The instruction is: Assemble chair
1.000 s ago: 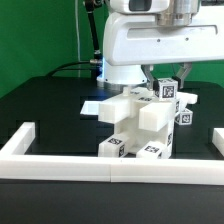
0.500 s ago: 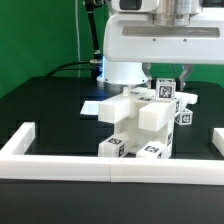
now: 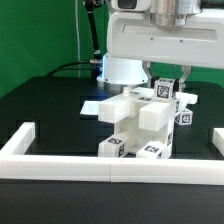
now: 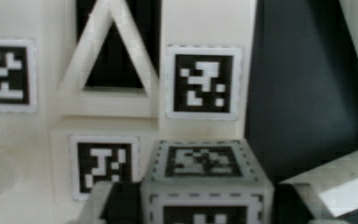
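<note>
One black worktop (image 3: 40, 110) carries everything, fenced at the front by a long white border rail (image 3: 60, 160). Above it hangs the white Panda arm (image 3: 160, 40), filling the upper part of the exterior view. Below the arm, near the middle of the worktop, stands the chair (image 3: 140, 125) — a partly built stack of chunky white blocks, with tags on its front feet and upper faces. The marker board (image 3: 92, 105) lies flat just behind it, toward the exterior view's left.

Smaller still, a tagged block (image 3: 166, 91) sits at the top rear of the stack. The gripper (image 3: 167, 78) is directly over it, a dark finger on either side. The fingers press on that block from both sides. The wrist view shows only the block close up among other tagged white faces, and the dark fingertips on either side of it.

As I judge the risk, if the block is not fully seated, any sideways drift of the arm could tip it out of its joint — and a skewed piece would jam later parts. A finger catching its edge could also shove the light stack across the worktop.
</note>
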Controlling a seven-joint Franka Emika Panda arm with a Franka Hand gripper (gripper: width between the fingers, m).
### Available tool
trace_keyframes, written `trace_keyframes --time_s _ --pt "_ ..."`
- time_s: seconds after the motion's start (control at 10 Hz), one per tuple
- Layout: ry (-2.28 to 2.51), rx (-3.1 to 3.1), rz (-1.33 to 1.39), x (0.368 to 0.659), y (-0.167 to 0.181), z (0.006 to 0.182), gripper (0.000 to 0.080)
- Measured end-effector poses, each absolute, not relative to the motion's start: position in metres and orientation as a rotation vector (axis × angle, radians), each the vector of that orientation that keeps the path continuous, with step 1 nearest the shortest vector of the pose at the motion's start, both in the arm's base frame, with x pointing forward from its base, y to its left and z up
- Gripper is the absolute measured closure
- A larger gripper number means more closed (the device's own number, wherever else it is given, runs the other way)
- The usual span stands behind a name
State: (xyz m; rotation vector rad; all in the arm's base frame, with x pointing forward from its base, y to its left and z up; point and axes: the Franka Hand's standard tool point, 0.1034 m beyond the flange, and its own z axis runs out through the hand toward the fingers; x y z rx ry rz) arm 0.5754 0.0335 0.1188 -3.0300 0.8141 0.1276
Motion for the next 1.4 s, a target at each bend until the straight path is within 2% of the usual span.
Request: trace_keyframes --time_s 1.0,1.3,1.4 --pt "1.804 -2.587 0.134 0.5749 0.0407 0.1182 0.0511" --pt "1.825 -2.572 0.135 0.5748 0.0413 0.1180 0.0511" --pt "1.782 -2.601 0.136 0.5746 0.0414 0.1180 0.0355"
